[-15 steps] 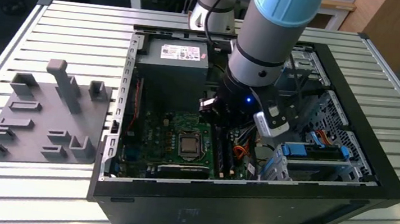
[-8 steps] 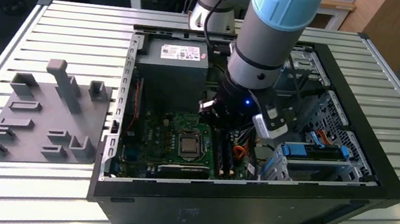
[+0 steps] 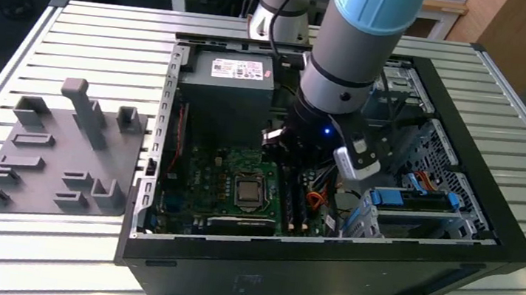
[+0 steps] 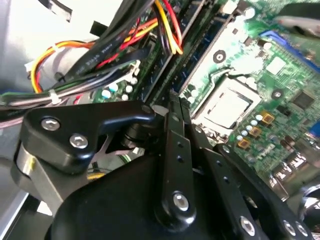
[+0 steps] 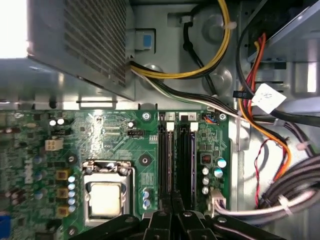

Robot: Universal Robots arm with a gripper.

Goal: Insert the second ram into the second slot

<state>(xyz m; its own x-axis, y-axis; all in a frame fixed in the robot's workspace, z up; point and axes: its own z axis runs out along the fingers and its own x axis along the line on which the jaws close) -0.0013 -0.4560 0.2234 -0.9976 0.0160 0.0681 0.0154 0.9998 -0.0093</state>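
Note:
Two long black memory slots lie side by side on the green motherboard (image 5: 120,145), each with a white latch at its end. The slot nearer the cables (image 5: 186,160) holds a dark strip that I take for the second ram (image 4: 189,61); it looks blue-green in the second wrist view. My gripper (image 5: 172,199) is low inside the computer case (image 3: 493,218), directly over the end of these slots. Its thin black fingertips (image 4: 174,100) are pressed together. I cannot tell whether they touch the ram. In the exterior view the gripper (image 3: 294,158) sits between the power supply and the drive cage.
The processor socket (image 5: 105,197) lies beside the slots. Bundles of yellow, orange, red and black cables (image 5: 260,150) run close along the other side. A grey power supply (image 3: 224,98) and a drive cage with blue tabs (image 3: 416,202) hem the arm in. A grey fixture plate (image 3: 54,153) lies outside the case.

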